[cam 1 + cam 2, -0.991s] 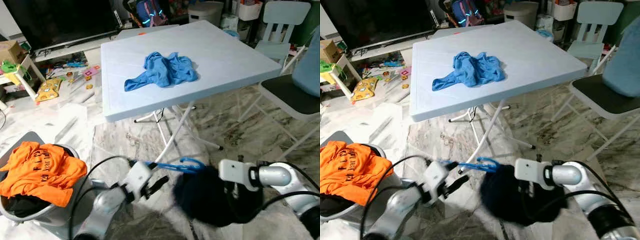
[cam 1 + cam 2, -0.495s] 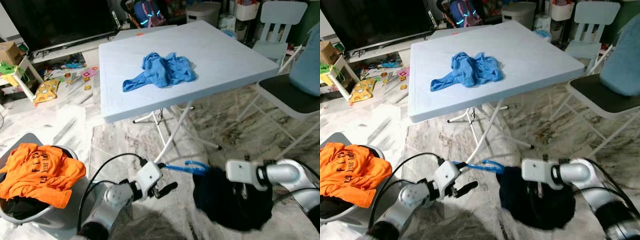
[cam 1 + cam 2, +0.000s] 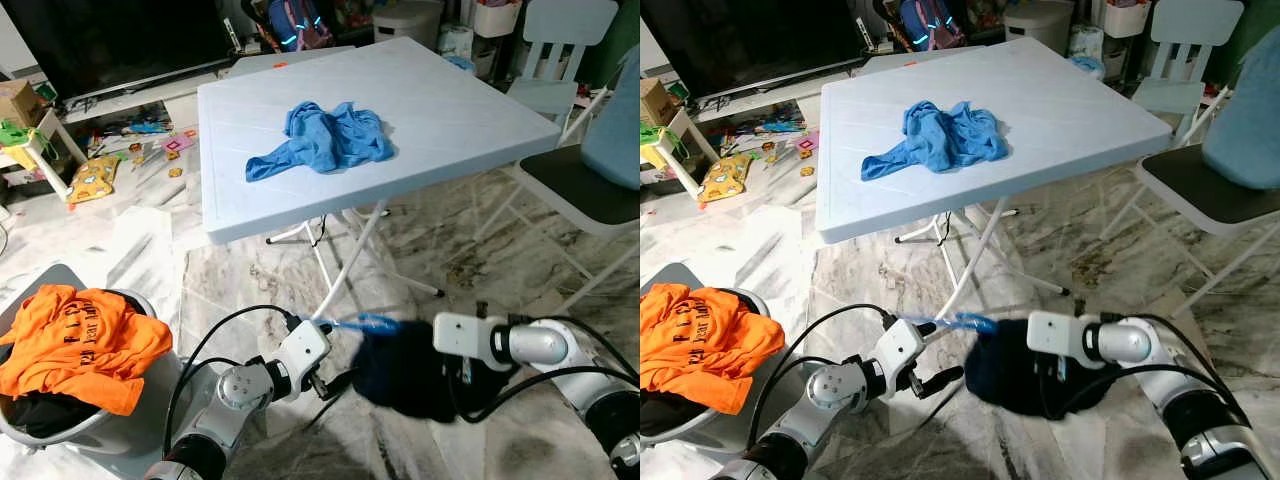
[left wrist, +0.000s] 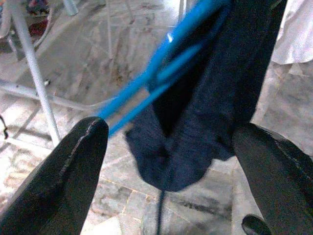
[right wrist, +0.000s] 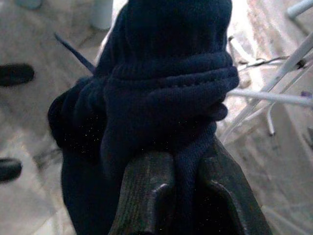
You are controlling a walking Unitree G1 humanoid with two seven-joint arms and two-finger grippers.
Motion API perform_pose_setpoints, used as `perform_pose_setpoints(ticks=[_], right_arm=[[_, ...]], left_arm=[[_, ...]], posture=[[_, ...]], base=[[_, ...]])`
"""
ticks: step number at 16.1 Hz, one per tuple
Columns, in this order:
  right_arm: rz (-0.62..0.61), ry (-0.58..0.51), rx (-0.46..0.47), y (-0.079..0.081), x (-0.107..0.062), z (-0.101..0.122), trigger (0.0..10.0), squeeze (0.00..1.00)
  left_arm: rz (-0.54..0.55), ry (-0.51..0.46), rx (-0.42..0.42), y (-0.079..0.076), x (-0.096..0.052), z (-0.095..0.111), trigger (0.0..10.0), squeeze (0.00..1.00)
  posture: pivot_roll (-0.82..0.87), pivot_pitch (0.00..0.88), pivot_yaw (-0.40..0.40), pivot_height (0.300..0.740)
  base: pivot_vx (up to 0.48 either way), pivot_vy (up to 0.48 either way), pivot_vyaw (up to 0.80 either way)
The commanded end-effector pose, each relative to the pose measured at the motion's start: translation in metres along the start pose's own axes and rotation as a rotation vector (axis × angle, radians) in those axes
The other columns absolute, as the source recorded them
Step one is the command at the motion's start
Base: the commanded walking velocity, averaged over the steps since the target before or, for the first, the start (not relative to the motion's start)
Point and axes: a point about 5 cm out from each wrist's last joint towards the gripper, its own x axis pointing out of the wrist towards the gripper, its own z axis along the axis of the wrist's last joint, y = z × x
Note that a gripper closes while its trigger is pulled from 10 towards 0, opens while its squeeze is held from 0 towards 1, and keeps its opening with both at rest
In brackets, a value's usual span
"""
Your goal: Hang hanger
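The blue hanger [image 3: 365, 323] hangs low over the marble floor [image 3: 440, 250], at about 6 o'clock in the head view, near the foot of the white worktop's leg. Its hook end pokes out of a dark navy garment [image 3: 410, 368] that is bunched over it. At 7 o'clock the left end effector [image 3: 335, 385] points toward the cloth; its two black fingers [image 4: 73, 171] stand wide apart with hanger and garment ahead between them, touching neither. At 5 o'clock the right end effector [image 5: 183, 196] is clamped on a thick fold of the navy garment. At 9 o'clock a laundry basket [image 3: 60, 435] holds an orange shirt [image 3: 85, 340]. Farther off, toward 12 o'clock, a crumpled blue shirt [image 3: 325, 140] lies on the worktop [image 3: 450, 100]; a folding chair [image 3: 585, 195] stands at 2 o'clock.
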Motion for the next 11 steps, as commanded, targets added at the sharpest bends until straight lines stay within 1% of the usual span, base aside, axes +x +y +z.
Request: perform_pose_setpoints(ticks=[1,3,4,5,6,7,8,9,10,11], right_arm=[[-0.007,-0.001,-0.045,-0.010,-0.002,0.006,10.0,0.00],[-0.001,0.023,-0.043,-0.007,0.002,0.003,10.0,0.00],[0.017,-0.001,-0.048,-0.003,0.004,0.005,10.0,0.00],[0.043,-0.036,-0.046,0.000,0.003,0.008,10.0,0.00],[0.072,-0.082,-0.036,0.000,0.000,0.011,10.0,0.00],[0.081,-0.090,-0.031,-0.002,-0.004,0.012,10.0,0.00],[0.104,-0.089,-0.034,-0.001,-0.006,0.010,10.0,0.00],[0.148,-0.085,-0.061,0.002,-0.011,0.008,10.0,0.00],[0.163,-0.098,-0.055,0.002,-0.014,0.008,10.0,0.00],[0.166,-0.108,-0.054,0.001,-0.016,0.008,10.0,0.00]], left_arm=[[-0.006,0.011,0.021,0.005,-0.003,0.001,10.0,1.00],[0.002,0.003,0.011,0.006,-0.002,0.001,10.0,1.00],[0.031,0.007,0.030,0.010,-0.005,0.000,10.0,1.00],[0.045,-0.003,0.059,0.017,-0.017,-0.002,10.0,1.00],[0.043,-0.003,0.091,0.027,-0.048,-0.011,10.0,1.00],[0.022,0.027,0.098,0.028,-0.059,-0.017,10.0,1.00],[-0.010,0.050,0.111,0.027,-0.062,-0.021,10.0,1.00],[-0.038,0.055,0.116,0.024,-0.065,-0.024,10.0,0.84],[-0.058,0.057,0.119,0.022,-0.064,-0.024,10.0,0.18],[-0.070,0.056,0.120,0.021,-0.064,-0.023,10.0,0.00]], posture=[[-0.13,0.000,0.122,0.740],[-0.13,0.000,0.122,0.740],[-0.12,0.000,0.123,0.740],[-0.12,0.000,0.123,0.740],[-0.12,0.000,0.124,0.740],[-0.12,0.000,0.124,0.740],[-0.12,0.000,0.124,0.740],[-0.12,0.000,0.124,0.740],[-0.13,0.000,0.123,0.740],[-0.13,0.000,0.121,0.740]], base=[[0.000,0.000,0.00],[0.000,0.000,0.00],[0.000,0.000,0.00],[0.000,0.000,0.00],[0.000,0.000,0.00],[0.000,0.000,0.00],[0.000,0.000,0.00],[0.000,0.000,0.00],[0.000,0.000,0.00],[0.000,0.000,0.00]])
